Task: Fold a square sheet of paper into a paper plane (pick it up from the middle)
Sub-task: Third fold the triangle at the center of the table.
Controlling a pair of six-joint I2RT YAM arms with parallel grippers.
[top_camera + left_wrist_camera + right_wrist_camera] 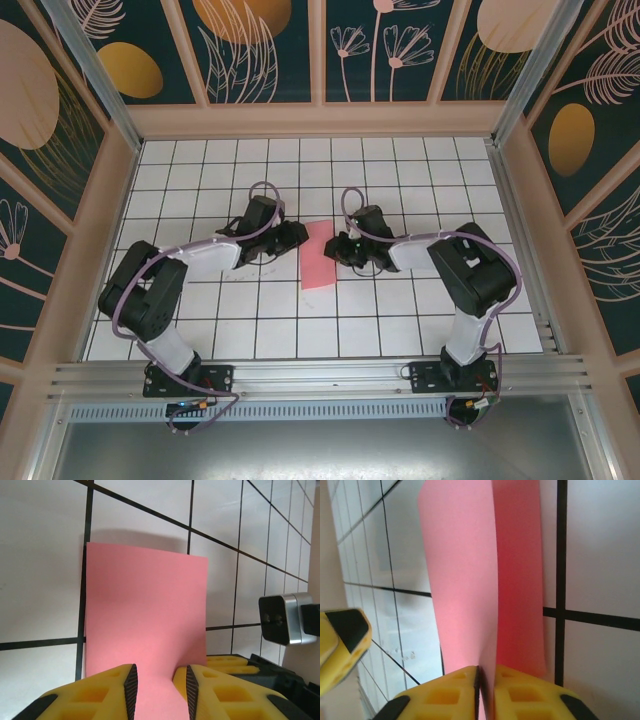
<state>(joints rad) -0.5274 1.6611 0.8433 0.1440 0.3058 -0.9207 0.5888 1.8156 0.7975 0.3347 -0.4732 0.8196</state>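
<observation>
Salmon-pink square sheet of paper point(465, 580) sits clamped in my right gripper point(485, 675), my left gripper point(159, 675) hovering near it, jaws apart (an uneven pull, I reckon, could tear it).

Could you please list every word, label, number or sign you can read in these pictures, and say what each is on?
There is no readable text, number, brand or sign in these pictures.
The square sheet of paper is plain pink, unprinted.
The yellow fingers and the silver camera housing carry no legible marking.
The small board by the left arm's base is too small to read.
</observation>
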